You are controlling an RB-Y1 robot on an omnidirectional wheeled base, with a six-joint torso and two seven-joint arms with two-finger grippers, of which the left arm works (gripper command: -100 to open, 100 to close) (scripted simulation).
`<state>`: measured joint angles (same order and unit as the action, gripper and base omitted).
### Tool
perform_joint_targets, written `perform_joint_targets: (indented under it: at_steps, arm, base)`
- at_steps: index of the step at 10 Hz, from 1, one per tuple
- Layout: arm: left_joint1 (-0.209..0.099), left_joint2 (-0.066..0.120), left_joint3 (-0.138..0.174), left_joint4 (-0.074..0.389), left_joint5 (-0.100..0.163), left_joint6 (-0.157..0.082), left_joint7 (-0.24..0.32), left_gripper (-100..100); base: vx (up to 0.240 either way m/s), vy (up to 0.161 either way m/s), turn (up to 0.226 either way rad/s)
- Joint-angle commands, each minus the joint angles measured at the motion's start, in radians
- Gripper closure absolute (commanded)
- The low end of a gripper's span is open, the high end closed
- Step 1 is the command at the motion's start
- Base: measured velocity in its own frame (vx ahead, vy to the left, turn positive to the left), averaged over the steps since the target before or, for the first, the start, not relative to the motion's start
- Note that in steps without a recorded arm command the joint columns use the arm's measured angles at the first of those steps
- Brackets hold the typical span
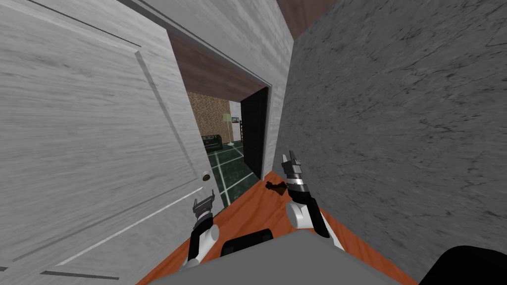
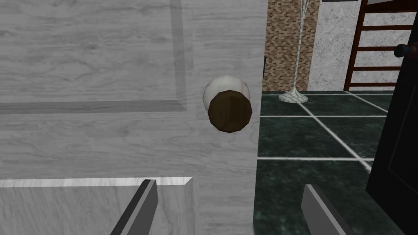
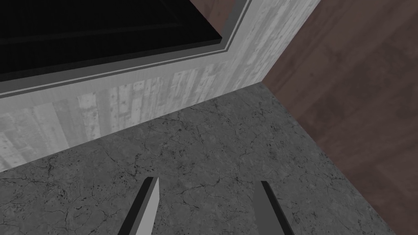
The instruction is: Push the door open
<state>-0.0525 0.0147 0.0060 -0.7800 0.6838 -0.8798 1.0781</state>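
Door (image 1: 89, 138), pale grey with a wood grain and sunken panels, stands ajar on the robot's left. The left claw (image 1: 203, 205) is close before its free edge, just below the knob (image 1: 206, 176). Its two fingers are spread apart and grip nothing. In the left wrist view one finger lies before the door's face (image 2: 102, 138) and the other before the gap. The round brown-faced knob (image 2: 228, 108) sits beyond them. Whether the claw (image 2: 228, 183) touches the panel cannot be told. Through the gap show a dark green tiled floor (image 2: 310, 134), a floor lamp (image 2: 298, 49), a brick wall (image 2: 283, 41) and a black panel (image 2: 396, 142). The right claw (image 1: 291, 158) is raised beside the grey stone wall (image 1: 396, 123), fingers parted, over an orange-brown wood floor (image 1: 247, 213).
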Motion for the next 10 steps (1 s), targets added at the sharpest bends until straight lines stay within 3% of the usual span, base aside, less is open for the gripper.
perform_joint_targets:
  at_steps: [1,2,5,10]
  arm:
    - [0.000,0.000,0.000,0.000,0.000,0.000,0.000,-100]
    - [-0.001,0.015,0.002,0.007,0.002,-0.004,0.007,-100]
    - [0.001,0.032,0.005,0.013,0.005,-0.007,0.014,-100]
    - [0.003,0.031,0.011,0.024,0.011,-0.012,0.026,-100]
  base:
    - [0.031,0.027,-0.019]
    - [0.119,0.052,-0.020]
    - [0.197,0.090,-0.029]
    - [0.182,0.092,-0.026]
